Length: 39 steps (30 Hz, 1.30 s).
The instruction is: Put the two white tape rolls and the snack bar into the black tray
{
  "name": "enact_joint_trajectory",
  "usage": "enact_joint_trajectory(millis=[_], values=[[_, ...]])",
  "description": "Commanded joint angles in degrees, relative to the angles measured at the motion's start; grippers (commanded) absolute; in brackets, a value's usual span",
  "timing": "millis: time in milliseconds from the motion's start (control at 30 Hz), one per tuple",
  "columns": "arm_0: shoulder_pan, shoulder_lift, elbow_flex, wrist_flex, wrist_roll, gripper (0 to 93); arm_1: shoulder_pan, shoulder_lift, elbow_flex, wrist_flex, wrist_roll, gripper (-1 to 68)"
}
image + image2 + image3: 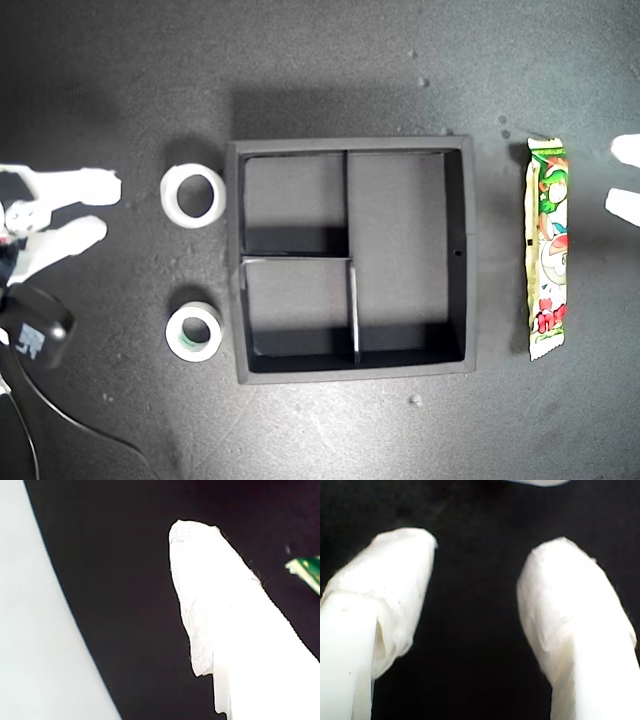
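tray: the square matte black tray (460, 250) sits mid-table, two small square compartments plus one long one, all bare. Nothing's in it yet, so the job hasn't started.

tape rolls: both off the tray's side toward the exterior view's left. The larger white ring-shaped tape roll (193, 195) is just beside the wall, level with the upper small compartment; the smaller white tape roll with the greenish core (193, 332) is near the lower one. Both lie flat, holes up.

snack bar: the long narrow bar in a glossy green, white and red wrapper (547, 248) lies flat just off the tray's other side, parallel to the wall.

second gripper: my second gripper (475, 580) has its white-wrapped fingers apart, nothing between them, just dark table. A white curved sliver up ahead matches the bigger roll, so I'd say that's the arm at the exterior view's left edge.

first gripper: my first gripper (620, 180) shows two white tips with a gap at the exterior view's right edge, so spread and empty. A green corner of the wrapper peeks in on its wrist view.

handling guess: rolls look light and stiff, so I'd pinch one finger through the hole and one outside. Bar looks light but slick and crushable; I'd take it across the narrow width near the middle, gently.
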Motion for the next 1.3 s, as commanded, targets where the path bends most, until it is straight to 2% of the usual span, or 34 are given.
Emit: enact_joint_trajectory(millis=[0,233,500,867,1100,1267], values=[[0.7,-17.1,-12.3,-1.1,1.9,14.1,-1.1,-26.1,-16.2,10.5,-3.5,20.0],[3.4,-42.5,-26.4,-1.1,4.0,13.9,-2.5,-30.2,-17.1,21.1,-2.2,19.2],[4.7,-51.2,-30.2,-1.5,3.6,13.8,-4.6,-30.2,-17.4,30.1,-2.0,22.4],[4.6,-58.1,-33.0,-3.0,3.7,14.4,-9.0,-30.7,-13.1,23.3,-0.8,25.4],[3.6,-60.7,-33.0,-6.4,4.5,13.5,-11.0,-41.2,-16.7,19.4,-1.4,26.7],[2.6,-61.9,-33.3,-7.7,5.4,13.3,-11.5,-41.7,-15.5,18.1,-1.7,27.0]])
